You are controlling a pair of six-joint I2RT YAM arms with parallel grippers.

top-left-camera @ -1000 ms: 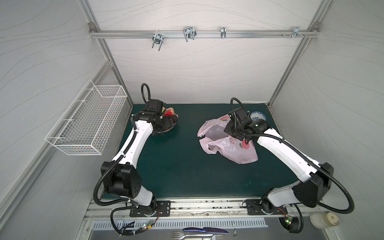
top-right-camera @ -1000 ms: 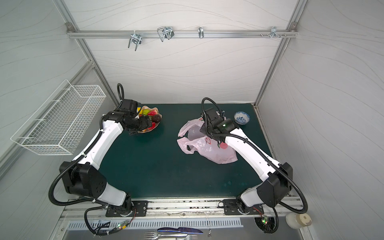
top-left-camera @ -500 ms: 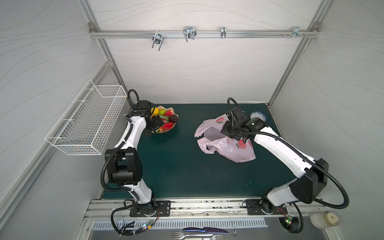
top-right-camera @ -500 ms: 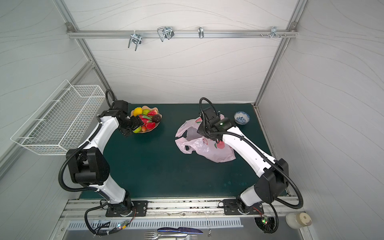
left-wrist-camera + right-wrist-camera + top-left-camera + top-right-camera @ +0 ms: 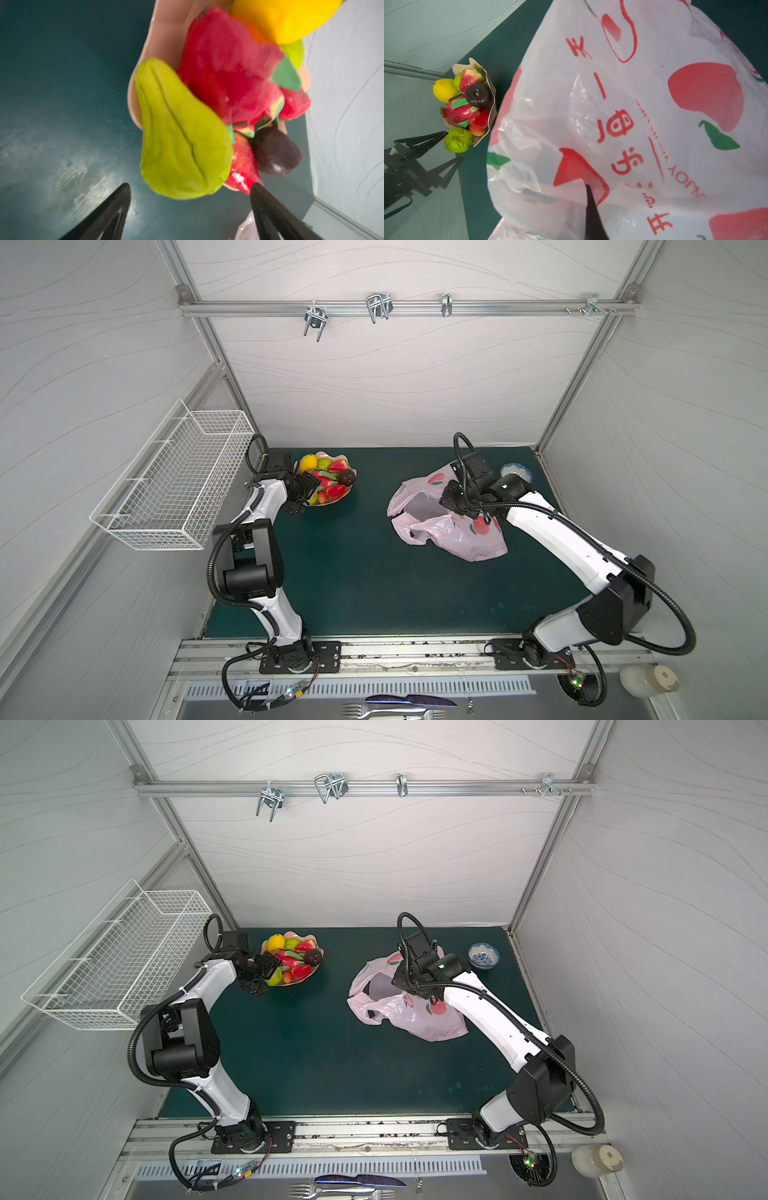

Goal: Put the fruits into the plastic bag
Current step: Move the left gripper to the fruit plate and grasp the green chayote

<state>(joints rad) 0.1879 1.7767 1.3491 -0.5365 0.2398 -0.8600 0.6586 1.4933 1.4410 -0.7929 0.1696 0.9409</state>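
Observation:
The fruits (image 5: 328,481) are heaped in a peach-coloured dish (image 5: 291,934) at the back left: a lemon (image 5: 308,462), a dark round one (image 5: 313,957), red pieces and a yellow-green pear (image 5: 182,149). My left gripper (image 5: 305,494) is open at the dish's front-left rim. In the left wrist view the pear's broad end lies between the spread fingertips (image 5: 124,188), untouched. The plastic bag (image 5: 453,531) lies crumpled right of centre with its mouth facing the dish. My right gripper (image 5: 451,493) is shut on the bag's upper edge and holds it up; one finger (image 5: 588,199) shows against the film.
A small blue-and-white bowl (image 5: 483,956) stands at the back right, behind the right arm. A white wire basket (image 5: 178,477) hangs on the left wall beside the left arm. The back wall stands just behind the dish. Green mat (image 5: 353,572) lies between dish and bag.
My left arm has drawn back from over the dish to its front-left rim, uncovering the fruits. My right gripper has shifted slightly left with the bag's edge.

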